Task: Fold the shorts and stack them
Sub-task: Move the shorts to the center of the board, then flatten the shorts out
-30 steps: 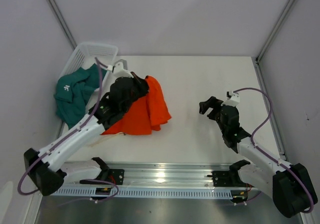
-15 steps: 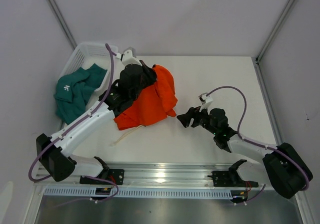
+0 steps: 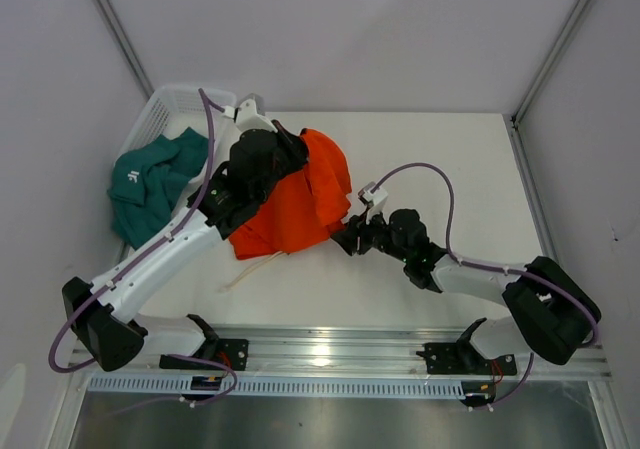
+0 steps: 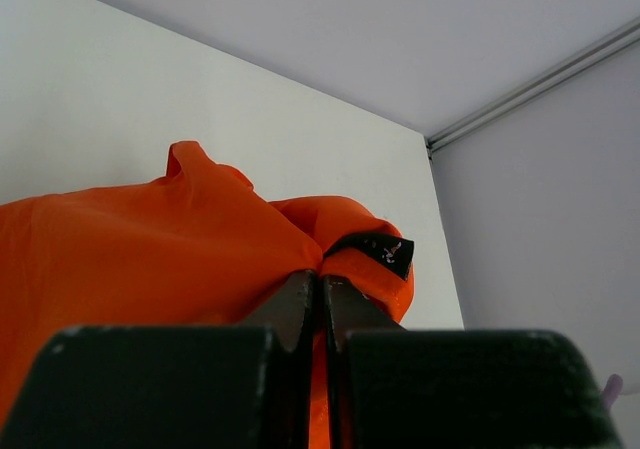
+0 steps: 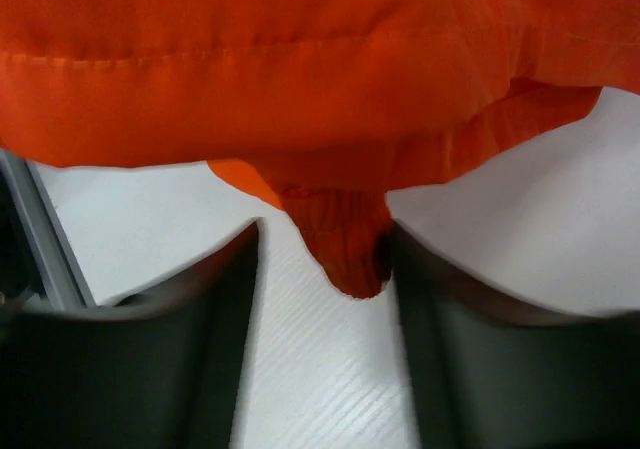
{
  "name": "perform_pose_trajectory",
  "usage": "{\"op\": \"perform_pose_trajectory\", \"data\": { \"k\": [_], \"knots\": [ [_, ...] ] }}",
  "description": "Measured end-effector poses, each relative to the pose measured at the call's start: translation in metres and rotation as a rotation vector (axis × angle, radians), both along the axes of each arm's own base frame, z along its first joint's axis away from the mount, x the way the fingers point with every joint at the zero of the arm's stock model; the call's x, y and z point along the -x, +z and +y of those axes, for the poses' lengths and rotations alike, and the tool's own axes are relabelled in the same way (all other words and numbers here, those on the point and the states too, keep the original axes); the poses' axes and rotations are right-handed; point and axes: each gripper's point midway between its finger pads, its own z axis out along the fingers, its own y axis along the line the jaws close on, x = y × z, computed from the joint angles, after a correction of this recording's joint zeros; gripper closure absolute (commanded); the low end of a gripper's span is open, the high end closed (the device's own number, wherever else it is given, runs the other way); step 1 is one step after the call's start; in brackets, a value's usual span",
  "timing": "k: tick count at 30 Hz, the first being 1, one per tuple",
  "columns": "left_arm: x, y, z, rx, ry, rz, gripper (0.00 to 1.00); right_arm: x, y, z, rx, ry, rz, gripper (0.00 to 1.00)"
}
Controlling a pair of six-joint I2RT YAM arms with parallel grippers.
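Observation:
The orange shorts (image 3: 300, 204) hang bunched over the table's left middle, lifted at the top by my left gripper (image 3: 290, 154). In the left wrist view that gripper (image 4: 321, 279) is shut on a fold of the orange fabric (image 4: 150, 249), by a black label (image 4: 380, 249). My right gripper (image 3: 350, 237) sits low at the shorts' right lower edge. Its jaws (image 5: 322, 234) stand apart around a hanging orange corner (image 5: 345, 249), which touches the right finger (image 5: 470, 349) only. The teal shorts (image 3: 150, 184) lie draped over the basket's near end.
A white mesh basket (image 3: 185, 99) stands at the back left corner against the wall. A white drawstring (image 3: 250, 267) trails on the table below the orange shorts. The metal rail (image 3: 320, 354) with both arm bases runs along the near edge.
The right arm has swung left and down to the orange shorts' edge, its jaws narrowing around a corner. The left gripper has kept hold of the shorts and moved slightly toward the back.

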Motion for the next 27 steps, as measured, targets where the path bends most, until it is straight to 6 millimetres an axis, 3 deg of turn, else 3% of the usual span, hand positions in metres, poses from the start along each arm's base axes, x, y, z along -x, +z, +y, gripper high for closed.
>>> {"op": "perform_pose_trajectory", "data": {
  "k": [2,4,5,9,13,14,15,16,17,23,27],
  "knots": [
    [0.000,0.000,0.000,0.000,-0.002,0.001,1.00,-0.003,0.001,0.004,0.015,0.002,-0.014,0.77],
    [0.001,-0.002,-0.001,-0.002,-0.006,0.005,1.00,-0.004,0.001,0.007,0.025,0.002,-0.017,0.88],
    [0.001,-0.003,-0.001,-0.003,-0.009,0.007,1.00,-0.003,0.001,0.008,0.030,0.001,-0.021,1.00],
    [0.001,-0.004,0.000,-0.008,-0.007,0.010,0.96,0.001,0.004,0.007,0.042,-0.003,-0.028,1.00],
    [-0.008,-0.006,0.011,-0.013,0.010,0.020,0.89,0.013,0.032,0.001,0.004,0.003,-0.061,1.00],
    [-0.016,-0.006,0.019,-0.014,0.024,0.029,0.80,0.016,0.038,-0.001,-0.007,0.002,-0.068,1.00],
    [-0.026,-0.008,0.029,-0.013,0.038,0.041,0.51,0.020,0.047,-0.004,-0.022,0.000,-0.075,1.00],
    [-0.038,-0.008,0.041,-0.018,0.059,0.048,0.29,0.023,0.056,-0.007,-0.037,-0.004,-0.082,1.00],
    [-0.051,-0.008,0.055,-0.019,0.089,0.062,0.01,0.026,0.066,-0.011,-0.055,-0.010,-0.089,1.00],
    [-0.119,-0.017,0.120,-0.023,0.190,0.161,0.01,0.032,0.117,-0.018,-0.073,-0.036,-0.039,1.00],
    [-0.123,-0.046,0.137,-0.051,0.173,0.265,0.01,0.033,0.163,-0.020,-0.073,-0.052,-0.005,1.00]
  ]
}}
